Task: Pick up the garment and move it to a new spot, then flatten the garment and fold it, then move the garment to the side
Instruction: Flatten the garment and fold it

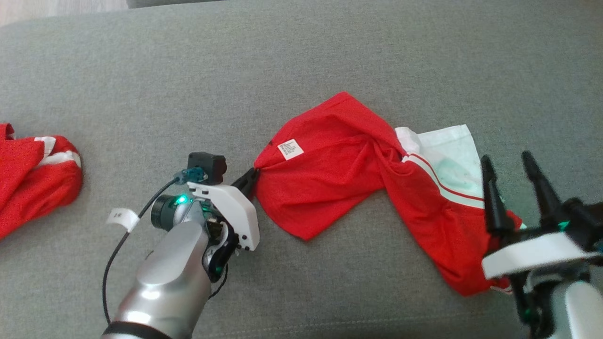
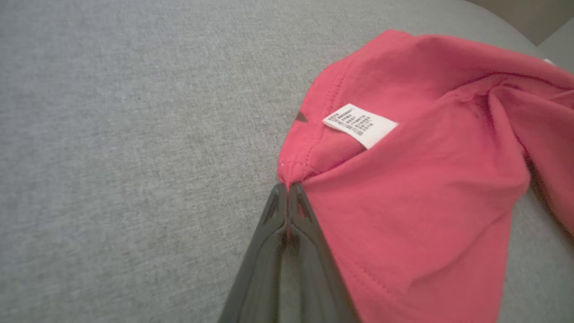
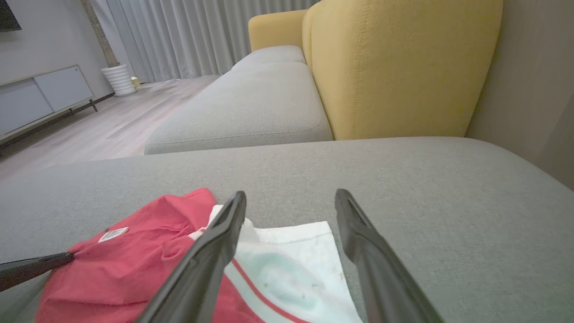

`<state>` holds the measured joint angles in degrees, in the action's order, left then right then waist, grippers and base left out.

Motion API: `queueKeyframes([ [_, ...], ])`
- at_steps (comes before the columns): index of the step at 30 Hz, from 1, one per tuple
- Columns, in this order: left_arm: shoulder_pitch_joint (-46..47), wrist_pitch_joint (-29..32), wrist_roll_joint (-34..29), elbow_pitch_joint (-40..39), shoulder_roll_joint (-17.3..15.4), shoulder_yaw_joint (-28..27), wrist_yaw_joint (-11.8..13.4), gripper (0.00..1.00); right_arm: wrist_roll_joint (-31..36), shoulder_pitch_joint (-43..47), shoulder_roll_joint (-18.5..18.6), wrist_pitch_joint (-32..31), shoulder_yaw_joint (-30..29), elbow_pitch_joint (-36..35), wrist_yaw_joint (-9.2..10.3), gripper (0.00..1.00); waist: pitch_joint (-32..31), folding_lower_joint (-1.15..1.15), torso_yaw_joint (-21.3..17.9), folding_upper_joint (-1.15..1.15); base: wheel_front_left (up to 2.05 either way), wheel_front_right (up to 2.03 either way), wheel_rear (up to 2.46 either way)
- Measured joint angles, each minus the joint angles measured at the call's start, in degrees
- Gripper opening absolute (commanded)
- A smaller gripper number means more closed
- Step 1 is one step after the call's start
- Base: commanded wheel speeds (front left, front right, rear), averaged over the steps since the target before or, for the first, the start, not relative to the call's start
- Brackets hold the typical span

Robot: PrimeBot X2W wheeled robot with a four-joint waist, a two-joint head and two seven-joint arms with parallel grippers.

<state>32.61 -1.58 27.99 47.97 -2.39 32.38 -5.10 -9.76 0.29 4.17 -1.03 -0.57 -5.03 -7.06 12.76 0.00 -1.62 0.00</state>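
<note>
Garment [image 1: 339,174] corner clamped in left jaws | right jaws wide | label [image 1: 290,149] print illegible | red cloth [image 1: 28,183] cropped

Here's a small white rectangular care label [image 1: 290,149], sewn onto the red fabric garment [image 1: 330,188] close to its gathered corner. In the left wrist view the label [image 2: 360,125] shows several rows of fine dark print, but the characters are too small and soft to read. Just beside it on the red cloth there's a tiny dark triangular mark [image 2: 301,117] with no lettering. Over on the thin black cable [image 1: 105,287], a white paper tag [image 1: 121,219] carries faint marks, also unreadable. No brand name or number can be made out.
</note>
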Motion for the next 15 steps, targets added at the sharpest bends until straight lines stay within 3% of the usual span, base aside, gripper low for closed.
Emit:
queueKeyframes([
  [4,0.6,-2.4,0.6,0.9,0.1,0.5,0.1,0.0,-0.9,-3.5,1.3,0.0,-2.3,2.5,0.0,1.0,0.0,0.0,0.2,0.0,0.0,0.0,0.0],
  [9,1.7,-3.6,2.2,1.0,0.2,2.8,0.1,0.0,-2.5,-11.4,6.4,-1.3,-5.2,11.3,0.0,1.0,0.6,0.0,1.3,0.0,0.0,0.0,0.0],
  [15,3.5,-4.7,4.4,-0.6,0.3,5.9,1.2,0.0,-5.1,-18.1,10.5,-5.6,0.0,23.5,0.0,1.0,2.8,0.0,3.0,0.0,0.0,0.0,0.0],
])
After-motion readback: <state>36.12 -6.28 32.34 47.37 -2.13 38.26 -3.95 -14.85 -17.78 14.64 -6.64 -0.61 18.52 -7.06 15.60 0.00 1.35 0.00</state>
